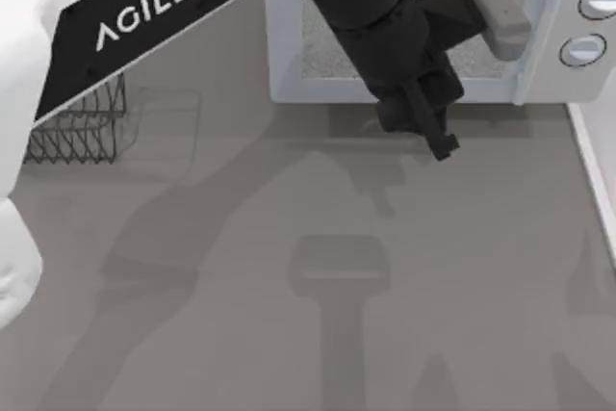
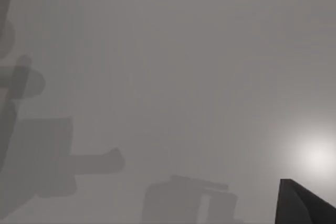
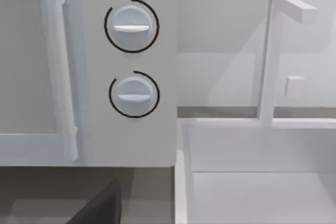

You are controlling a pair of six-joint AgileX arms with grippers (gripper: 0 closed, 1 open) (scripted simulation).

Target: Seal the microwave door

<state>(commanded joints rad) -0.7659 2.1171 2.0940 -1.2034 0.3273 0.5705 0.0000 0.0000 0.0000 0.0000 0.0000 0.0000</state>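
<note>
Jaws: left gripper (image 1: 435,134) — state unclear | before microwave door (image 1: 404,36) | arm lettering — "AGILE·X"

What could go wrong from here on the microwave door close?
1. The left claw sits low in front of the microwave door; a careless move could catch the handle and tug the door open.
2. Swinging the left arm back could clip the wire rack.

Front of the microwave (image 3: 89,140): the microwave door (image 3: 26,61) lies flush, its vertical bar handle (image 3: 60,66) beside two round knobs (image 3: 131,24), stacked. Alongside, a white sink basin (image 3: 252,182) with tap (image 3: 273,56). A dark shape (image 3: 100,208), possibly a gripper finger.
</note>
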